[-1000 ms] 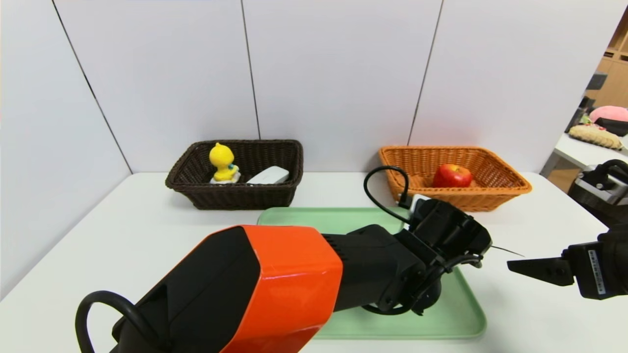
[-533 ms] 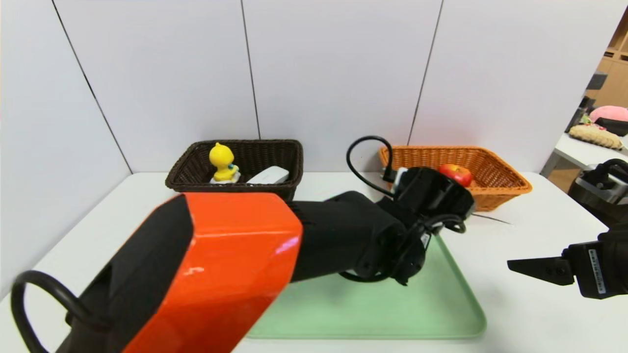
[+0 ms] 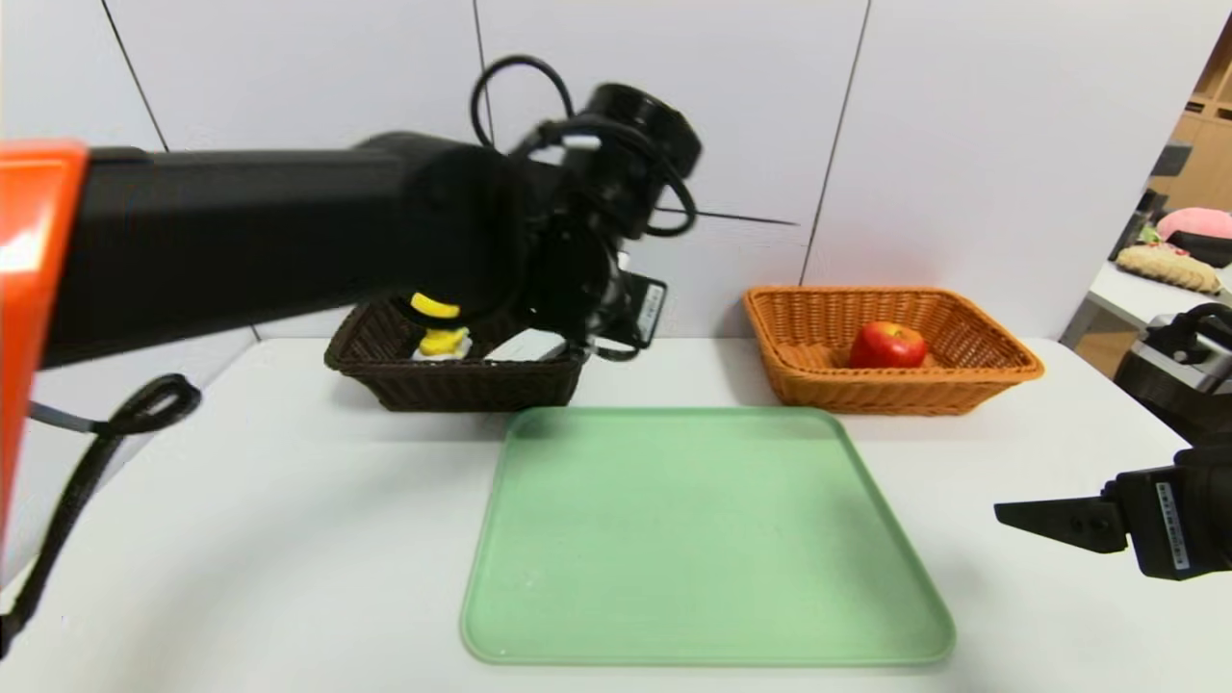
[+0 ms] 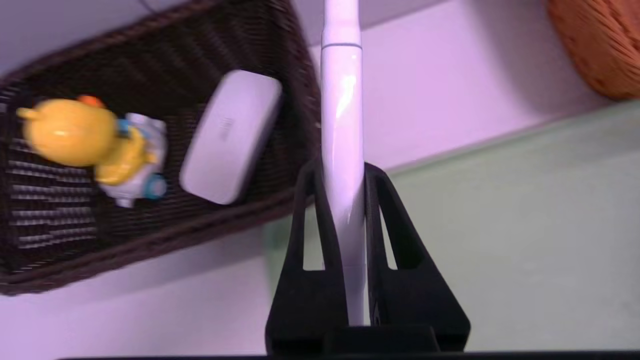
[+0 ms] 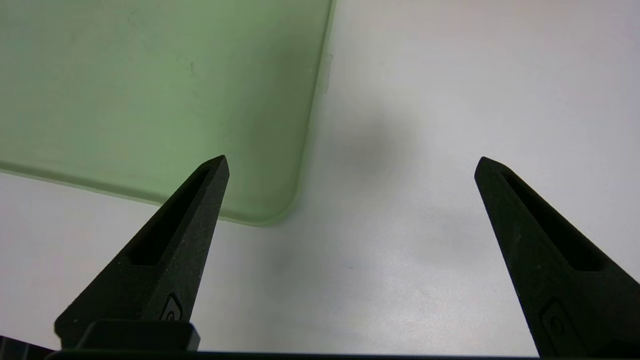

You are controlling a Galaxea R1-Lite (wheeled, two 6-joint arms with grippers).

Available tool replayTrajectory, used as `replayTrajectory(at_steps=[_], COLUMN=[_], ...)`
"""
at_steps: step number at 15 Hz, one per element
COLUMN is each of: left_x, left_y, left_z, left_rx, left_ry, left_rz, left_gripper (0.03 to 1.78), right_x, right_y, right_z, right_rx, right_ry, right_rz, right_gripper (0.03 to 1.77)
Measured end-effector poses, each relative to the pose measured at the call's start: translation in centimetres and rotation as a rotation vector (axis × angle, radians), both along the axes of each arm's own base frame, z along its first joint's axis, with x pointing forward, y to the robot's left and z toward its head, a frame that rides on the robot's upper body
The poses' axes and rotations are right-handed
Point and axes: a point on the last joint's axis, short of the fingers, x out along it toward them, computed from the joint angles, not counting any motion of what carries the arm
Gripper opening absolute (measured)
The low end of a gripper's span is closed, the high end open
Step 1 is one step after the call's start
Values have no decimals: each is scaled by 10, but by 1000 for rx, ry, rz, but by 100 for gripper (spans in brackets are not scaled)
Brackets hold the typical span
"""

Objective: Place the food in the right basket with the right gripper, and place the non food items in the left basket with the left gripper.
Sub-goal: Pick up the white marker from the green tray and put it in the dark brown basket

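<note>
My left gripper [image 4: 341,170] is shut on a slim white stick-shaped item [image 4: 341,100], held in the air over the near right corner of the dark brown left basket [image 3: 452,387]. That basket holds a yellow duck toy [image 4: 70,132] and a white oval case [image 4: 230,135]. The orange right basket [image 3: 962,385] holds a red apple [image 3: 886,345]. My right gripper [image 5: 350,160] hovers open and empty low over the table, just off the right near corner of the green tray [image 3: 703,539].
The left arm [image 3: 289,231] stretches across the left half of the head view and hides part of the dark basket. White wall panels stand right behind both baskets. The tray's corner [image 5: 260,215] lies by one right finger.
The left arm has lifted off the tray and swung up and left to the dark basket, carrying the white item. The right arm has stayed still.
</note>
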Motion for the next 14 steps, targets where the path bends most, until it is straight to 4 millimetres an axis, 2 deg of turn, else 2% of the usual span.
replayTrajectory(at_steps=[3,7,10,14], left_x=[18,39,52,66], left_y=[54,109,131,139], left_z=[25,35,31,10], left_rx=[71,148,205,249], left_ry=[-48,-45,-39,-47], left_rz=[35,-99,-284,-613], left_gripper=[17,17,17,17], right_x=[0,3,4,6], right_y=[2,3,3,4], right_z=[0,0,-1,-1], right_rx=[1,9,9,14], right_ry=[-1,-49,-48,-44], right_rz=[11,12,13,21], right_gripper=[170,170,170,170])
